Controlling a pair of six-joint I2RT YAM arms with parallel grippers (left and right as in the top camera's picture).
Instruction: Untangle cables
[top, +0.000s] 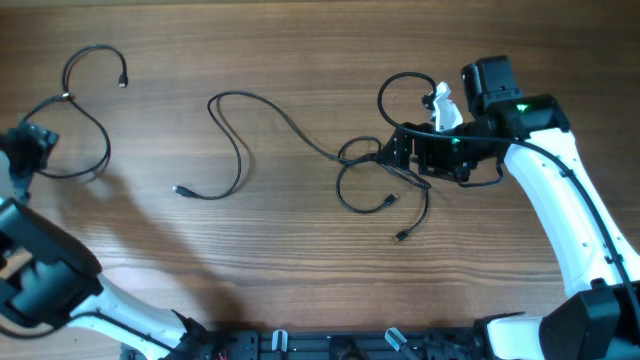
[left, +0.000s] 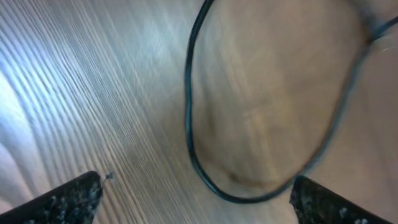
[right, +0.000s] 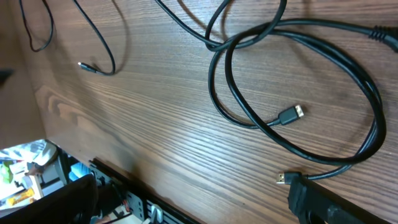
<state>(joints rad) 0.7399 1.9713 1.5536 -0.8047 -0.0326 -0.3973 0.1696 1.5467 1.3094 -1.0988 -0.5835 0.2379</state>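
My left tool (left: 196, 183) stands spread wide over one cable loop (left: 188, 112); my right tool (right: 193, 186) likewise, over the tangled cables (right: 217, 45)

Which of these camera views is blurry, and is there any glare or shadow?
Left wrist view: blurred, the cable loop soft, glare whitening the table at left. Right wrist view: sharp, the plug crisp. Overhead: sharp, a soft shadow lower left.

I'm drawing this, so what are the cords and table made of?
The cords look like black rubber or plastic, smooth and faintly shiny; they bend in soft loops. The table looks like wood or a wood-look laminate: streaky grain lines, light sheen.
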